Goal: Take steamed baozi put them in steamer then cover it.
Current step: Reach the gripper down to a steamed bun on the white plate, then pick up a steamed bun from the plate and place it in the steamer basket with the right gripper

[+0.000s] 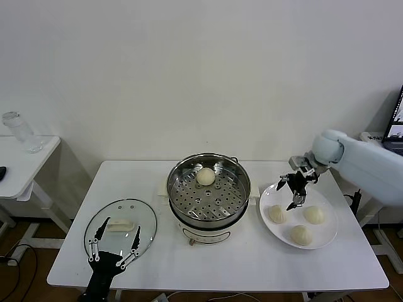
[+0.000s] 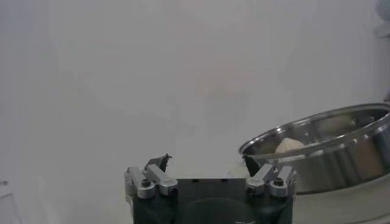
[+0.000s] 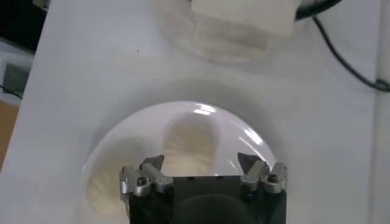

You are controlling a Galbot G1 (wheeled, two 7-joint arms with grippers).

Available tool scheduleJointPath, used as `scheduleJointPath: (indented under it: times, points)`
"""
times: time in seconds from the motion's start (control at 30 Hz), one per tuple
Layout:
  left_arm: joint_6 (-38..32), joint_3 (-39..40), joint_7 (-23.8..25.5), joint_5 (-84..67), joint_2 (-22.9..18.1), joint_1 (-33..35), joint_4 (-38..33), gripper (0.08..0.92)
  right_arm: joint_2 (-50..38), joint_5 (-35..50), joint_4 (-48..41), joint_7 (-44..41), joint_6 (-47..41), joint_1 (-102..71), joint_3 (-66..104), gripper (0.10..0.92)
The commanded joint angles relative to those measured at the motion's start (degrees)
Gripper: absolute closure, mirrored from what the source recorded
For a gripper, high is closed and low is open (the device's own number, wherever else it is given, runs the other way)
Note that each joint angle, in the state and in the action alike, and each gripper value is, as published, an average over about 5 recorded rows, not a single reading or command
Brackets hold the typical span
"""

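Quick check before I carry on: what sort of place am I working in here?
Likely a lab or test room staged as a kitchen: a plain white table against a bare wall, a steamer on it, a plate of baozi, and a laptop nearby.

Room setting: plain white interior, three white tables.

Bare white wall; main white table on metal legs; side table at left bearing what may be a clear glass jar; wood-toned floor, cables.
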Motion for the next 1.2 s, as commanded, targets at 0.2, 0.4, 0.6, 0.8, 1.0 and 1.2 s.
scheduleJointPath:
  times: [0.2, 0.4, 0.6, 0.8, 1.0, 1.2]
  points:
    - [-0.25, 0.00, 0.00, 0.14, -0.02, 0.19, 0.65, 0.177, 1.22, -2.33, -2.91, 2.38, -1.23, -6.55, 2.45, 0.203]
    - [-0.34, 0.07, -0.01, 0.25, -0.08, 0.12, 0.96, 0.177, 2.06, -3.01, -3.65, 2.68, -1.14, -7.95, 3.79, 0.203]
    - [-0.39, -0.48, -0.08, 0.14, -0.10, -0.05, 1.14, 0.177, 2.98, -4.14, -4.51, 3.14, -0.78, -8.56, 4.84, 0.210]
    - [-0.53, -0.78, -0.13, 0.06, -0.13, -0.35, 1.60, 0.177, 2.98, -4.42, -4.17, 3.09, -0.59, -8.01, 4.85, 0.277]
    - [-0.62, -0.48, -0.27, 0.01, -0.24, -0.92, 1.86, 0.177, 1.00, -5.08, -1.15, 1.41, -0.50, -2.73, 4.55, 0.315]
    - [-0.35, 0.03, -0.42, -0.06, -0.01, -1.35, 1.21, 0.177, 2.23, -2.09, 0.28, -6.56, -0.28, 12.49, -0.35, 0.326]
